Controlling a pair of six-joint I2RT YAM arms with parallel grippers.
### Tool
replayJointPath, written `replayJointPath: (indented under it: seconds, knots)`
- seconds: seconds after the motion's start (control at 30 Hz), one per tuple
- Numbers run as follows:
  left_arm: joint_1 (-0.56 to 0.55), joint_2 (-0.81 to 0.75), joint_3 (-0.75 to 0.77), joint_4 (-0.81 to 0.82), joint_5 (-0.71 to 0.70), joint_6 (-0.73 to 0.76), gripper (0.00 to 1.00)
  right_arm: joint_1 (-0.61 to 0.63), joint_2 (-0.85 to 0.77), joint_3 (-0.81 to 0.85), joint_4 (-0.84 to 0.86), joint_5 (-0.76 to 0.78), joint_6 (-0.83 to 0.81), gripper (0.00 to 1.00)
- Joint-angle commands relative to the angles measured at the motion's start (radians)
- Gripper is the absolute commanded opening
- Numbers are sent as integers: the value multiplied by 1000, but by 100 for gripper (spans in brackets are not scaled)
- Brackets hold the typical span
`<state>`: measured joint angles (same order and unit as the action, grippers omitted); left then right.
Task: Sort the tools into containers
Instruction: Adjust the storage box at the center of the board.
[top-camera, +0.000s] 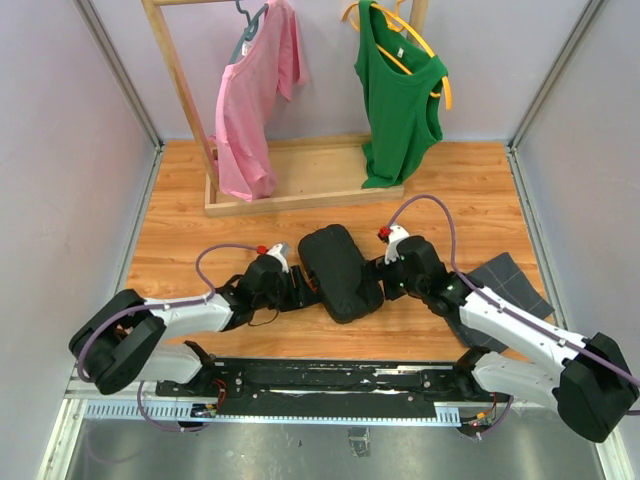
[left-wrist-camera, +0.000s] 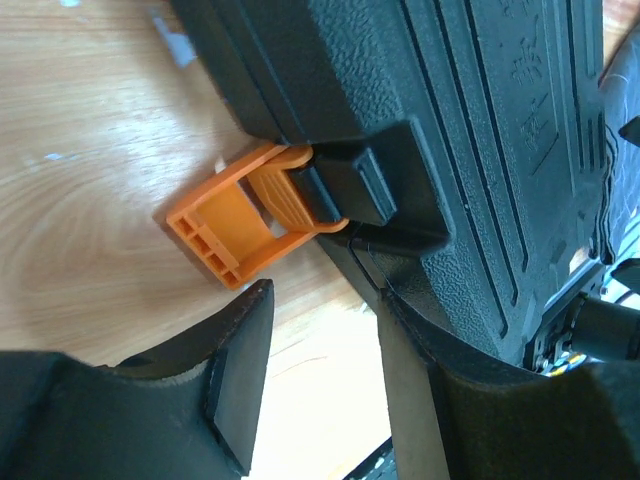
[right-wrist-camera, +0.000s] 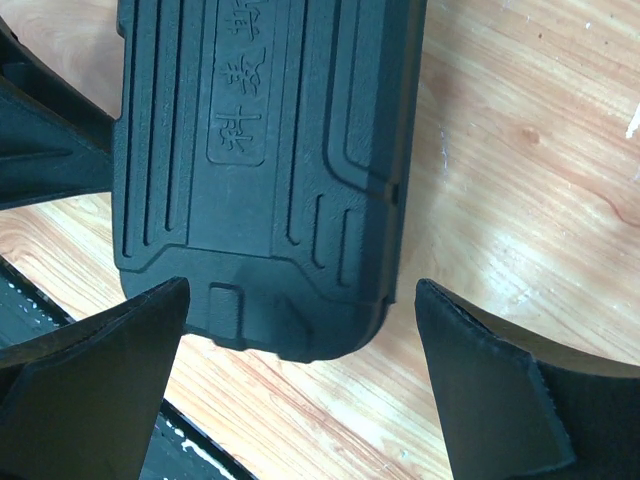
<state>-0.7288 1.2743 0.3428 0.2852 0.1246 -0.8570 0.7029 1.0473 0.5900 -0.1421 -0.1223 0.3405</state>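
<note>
The container, a black clamshell tool case (top-camera: 340, 272), lies shut in the middle of the wooden table. My left gripper (top-camera: 303, 288) is at the case's left side. In the left wrist view my left gripper (left-wrist-camera: 320, 330) is open over bare wood, just short of the orange latch (left-wrist-camera: 240, 220), which is flipped outward from the case (left-wrist-camera: 480, 150); its right finger sits against the case's edge. My right gripper (top-camera: 378, 280) is at the case's right side. In the right wrist view my right gripper (right-wrist-camera: 302, 290) stands wide open, the case's near corner (right-wrist-camera: 260, 150) between its fingertips. The tools are out of view.
A dark grey flat tray (top-camera: 510, 285) lies at the right beside my right arm. At the back stands a wooden clothes rack (top-camera: 300, 195) with a pink shirt (top-camera: 255, 100) and a green tank top (top-camera: 400, 90). A black rail (top-camera: 330, 375) runs along the near edge.
</note>
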Motion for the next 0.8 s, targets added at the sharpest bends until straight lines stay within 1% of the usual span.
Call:
replayJointPath:
  seconds: [0.0,0.13,0.23,0.4,0.5,0.63,0.7,0.77]
  knots:
    - [-45,71,84,81,-10,-12,51,20,-36,-22,-17,56,34,96]
    - [-99,172,199,115,-8,-11,55,20,-75,-19,-79,167,65,97]
    - [-139,278,301,124,3,1,59,20,-113,-15,-131,253,92,97]
    - [-164,407,425,129,41,5,61,20,-190,-28,-211,379,148,98]
    - [-164,411,433,132,36,6,62,20,-240,-51,-239,426,184,98]
    - [-164,373,402,130,22,32,63,18,-302,-95,-241,456,236,99]
    - [-164,341,375,130,16,50,63,19,-322,-109,-230,446,243,99]
    - [-165,306,341,130,8,64,62,19,-336,-116,-212,404,236,99]
